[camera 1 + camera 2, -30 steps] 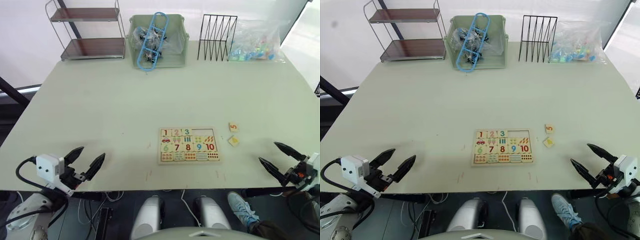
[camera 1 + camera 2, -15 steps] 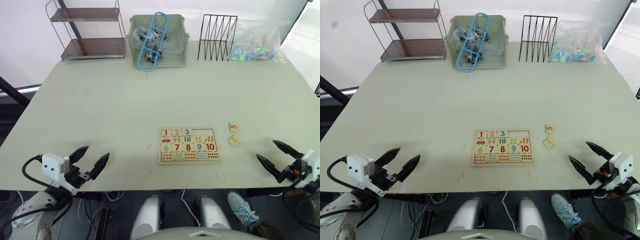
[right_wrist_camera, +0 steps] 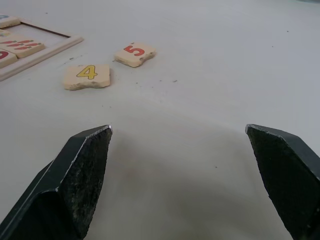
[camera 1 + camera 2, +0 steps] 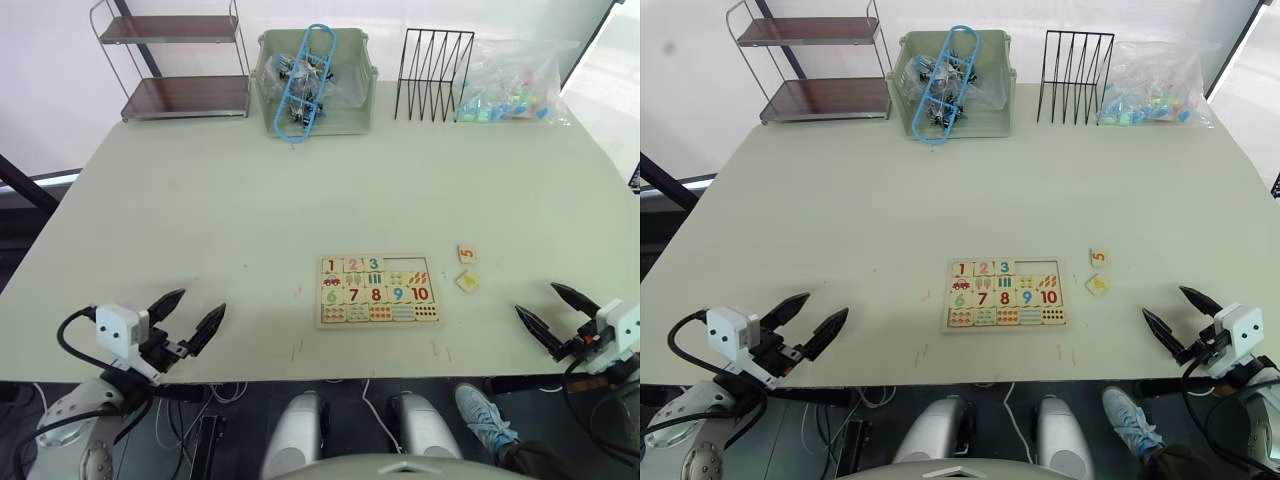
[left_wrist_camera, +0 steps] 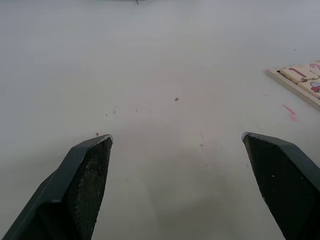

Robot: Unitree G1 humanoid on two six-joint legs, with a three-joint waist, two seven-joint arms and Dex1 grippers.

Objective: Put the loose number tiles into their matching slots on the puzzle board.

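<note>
Left gripper (image 4: 190,316): fingers spread wide, empty, near table edge.
Right gripper (image 4: 548,315): spread wide, empty, near edge.
Puzzle board (image 4: 378,291): table centre; 1, 2, 3 seated, last two top slots (image 4: 411,264) bare.
Tile 4 (image 3: 87,76), tile 5 (image 3: 134,53): loose, just right of board.

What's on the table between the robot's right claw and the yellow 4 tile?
Nothing: in the right wrist view, bare table runs from the open right gripper up to the 4 tile.
</note>
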